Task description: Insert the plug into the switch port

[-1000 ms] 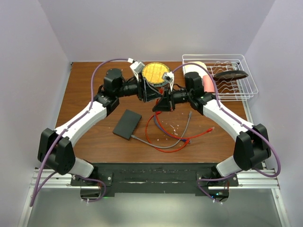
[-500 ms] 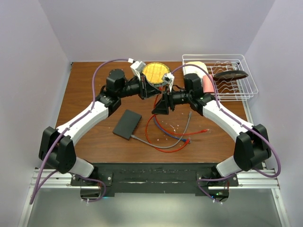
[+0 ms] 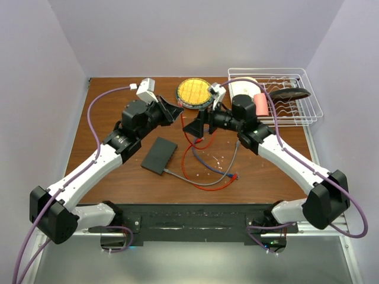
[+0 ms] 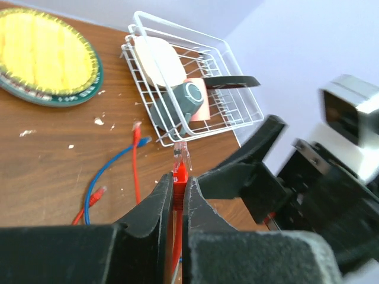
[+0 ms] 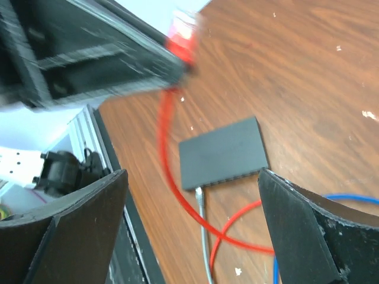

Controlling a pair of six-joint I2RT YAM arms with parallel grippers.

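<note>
Brown counter (image 3: 121,184): one switch (image 3: 159,155), two red cables (image 5: 169,154), one blue cable (image 4: 112,168), one grey cable (image 5: 204,236). My left jaws pinch the red plug (image 4: 180,168); right jaws spread wide.

High rear overview; close wrist views, right apparently blurred, red cable (image 5: 161,139) common.

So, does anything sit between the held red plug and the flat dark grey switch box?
No. Nothing visible lies between the red plug, pinched in the left hand, and the flat dark grey switch box. A grey cable occupies one end socket.
</note>
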